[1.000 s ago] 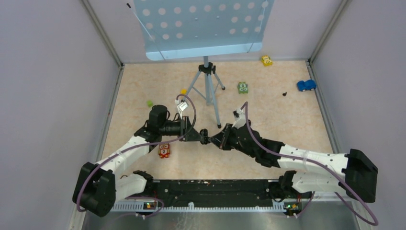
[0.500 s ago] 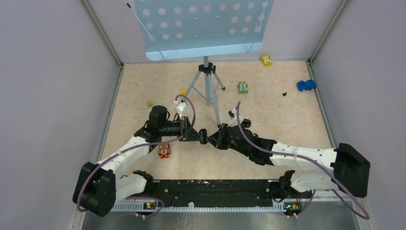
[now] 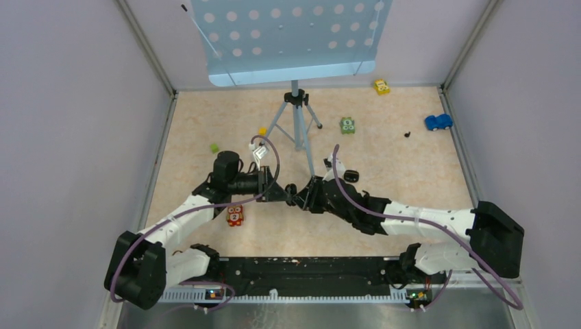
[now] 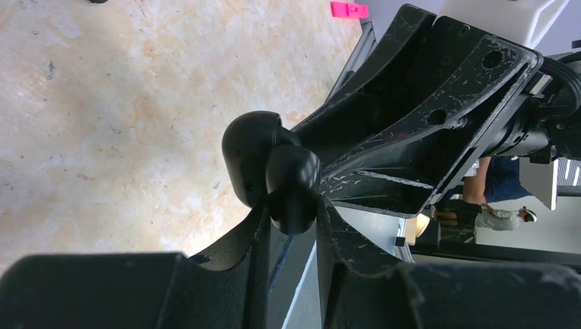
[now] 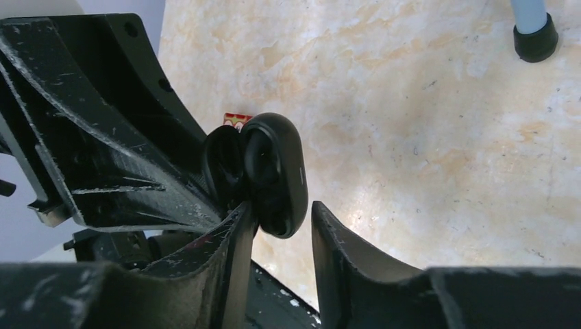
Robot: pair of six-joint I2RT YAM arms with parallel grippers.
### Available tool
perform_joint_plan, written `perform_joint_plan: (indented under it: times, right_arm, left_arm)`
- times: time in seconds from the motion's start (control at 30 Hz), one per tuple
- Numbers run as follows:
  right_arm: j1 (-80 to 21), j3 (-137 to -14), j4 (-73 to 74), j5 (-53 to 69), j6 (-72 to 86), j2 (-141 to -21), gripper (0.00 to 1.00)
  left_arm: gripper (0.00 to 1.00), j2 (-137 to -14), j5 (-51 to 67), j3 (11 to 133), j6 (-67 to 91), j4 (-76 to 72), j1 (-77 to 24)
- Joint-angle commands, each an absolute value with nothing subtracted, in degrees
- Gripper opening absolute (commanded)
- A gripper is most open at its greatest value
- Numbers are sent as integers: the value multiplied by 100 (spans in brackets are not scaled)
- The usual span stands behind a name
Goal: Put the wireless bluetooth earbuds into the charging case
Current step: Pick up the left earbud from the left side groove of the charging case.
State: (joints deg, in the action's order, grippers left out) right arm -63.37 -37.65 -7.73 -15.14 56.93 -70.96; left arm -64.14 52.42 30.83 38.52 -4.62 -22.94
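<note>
1. Left gripper [image 4: 291, 218]: clenched on charging case [image 4: 291, 179], lifted off table [image 3: 411, 185] at mid-scene, lid ajar; held up, by judgement, so the pockets face the other arm.
2. Right gripper [image 5: 282, 214]: jaws parted around the same case, one finger touching the shell, the other apart; nothing clamped. Set nose to nose with the left, probably for working at the lid.
3. Earbud [image 3: 407, 134]: dark speck on table, far right, near blue toy car [image 3: 438, 122], well apart from case; not yet seated. Second earbud: not made out.
</note>
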Motion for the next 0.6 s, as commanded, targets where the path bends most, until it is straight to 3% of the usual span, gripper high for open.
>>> perform_joint_plan:
  times: [0.0, 0.57]
  right_arm:
    - [-6376, -4107, -729, -1643, 5564, -7094, 38]
    - [-6341, -4156, 753, -2606, 5139, -5667, 56]
  left_arm:
    - [0, -6426, 5405, 3094, 3877, -792, -2301]
    - [0, -6683, 5396, 3262, 3713, -689, -2302]
